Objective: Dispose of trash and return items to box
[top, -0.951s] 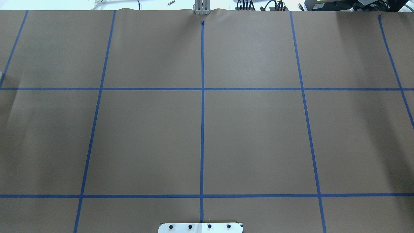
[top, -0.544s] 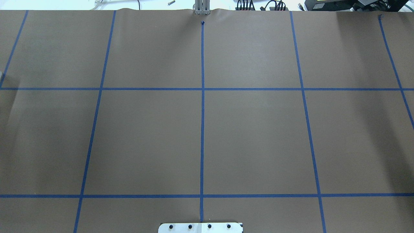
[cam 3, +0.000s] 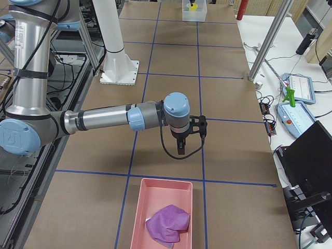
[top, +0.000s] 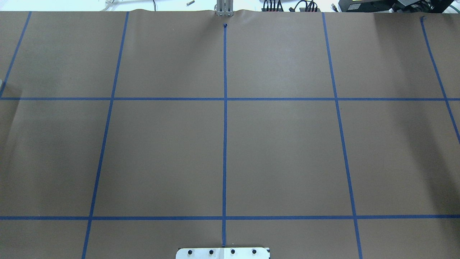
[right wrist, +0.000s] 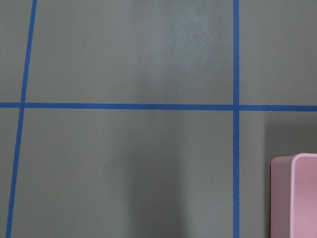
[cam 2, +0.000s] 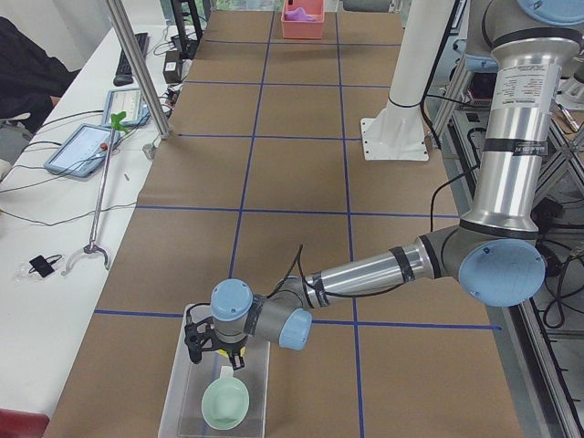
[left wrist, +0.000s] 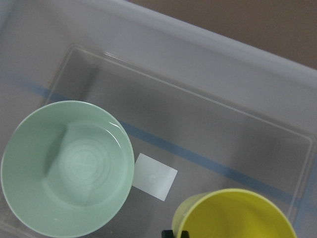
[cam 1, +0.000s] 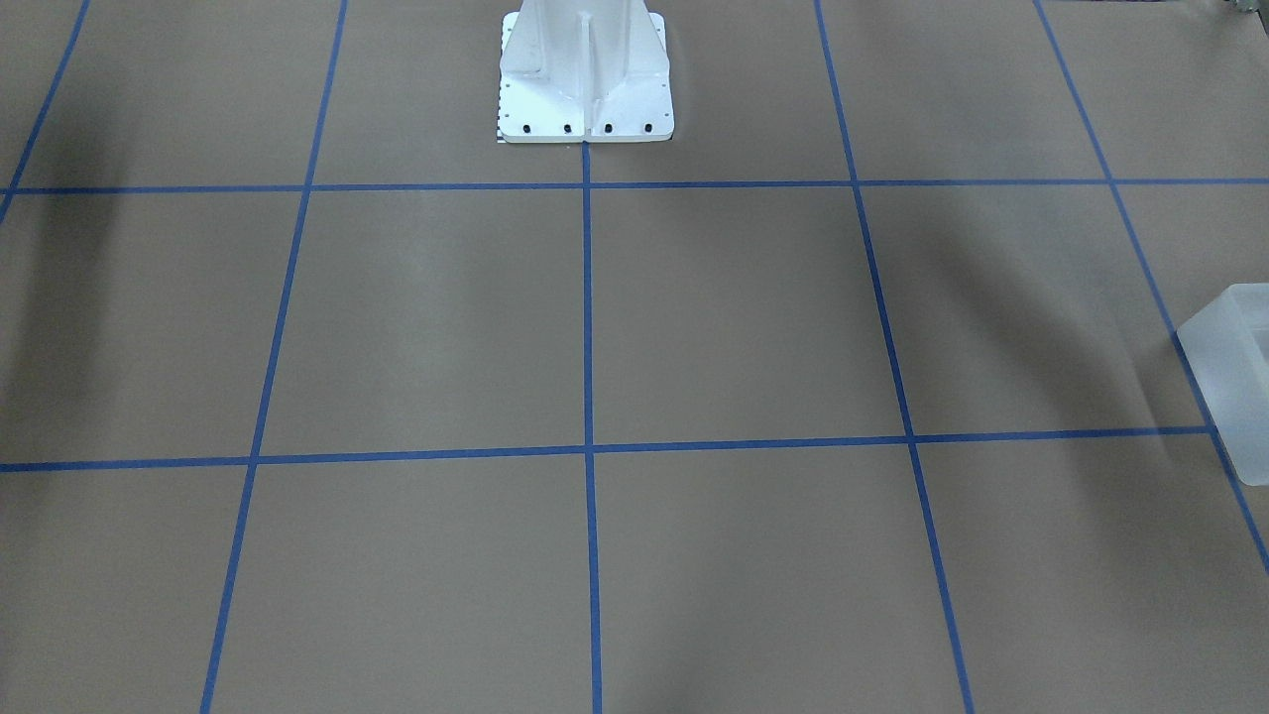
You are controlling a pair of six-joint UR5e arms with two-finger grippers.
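Note:
The frosted-white box (cam 2: 175, 394) stands at the table's end on my left; one corner shows in the front view (cam 1: 1234, 367). The mint-green bowl (left wrist: 67, 166) lies in it, also seen from the left side (cam 2: 224, 403). My left gripper (cam 2: 219, 358) hangs over the box, shut on the rim of the yellow cup (left wrist: 237, 215), which is over the box floor beside the bowl. Only a fingertip sliver shows in the wrist view. My right gripper (cam 3: 182, 148) hovers over bare paper; I cannot tell whether it is open.
A pink tray (cam 3: 136, 207) with a purple crumpled cloth (cam 3: 167, 223) sits at the table's right end, its corner in the right wrist view (right wrist: 297, 198). The white pedestal (cam 1: 585, 89) stands at the robot's side. Brown paper with blue tape lines covers the table.
A small white sliver at the overhead view's left edge has slipped almost out of sight. Nothing differs there.

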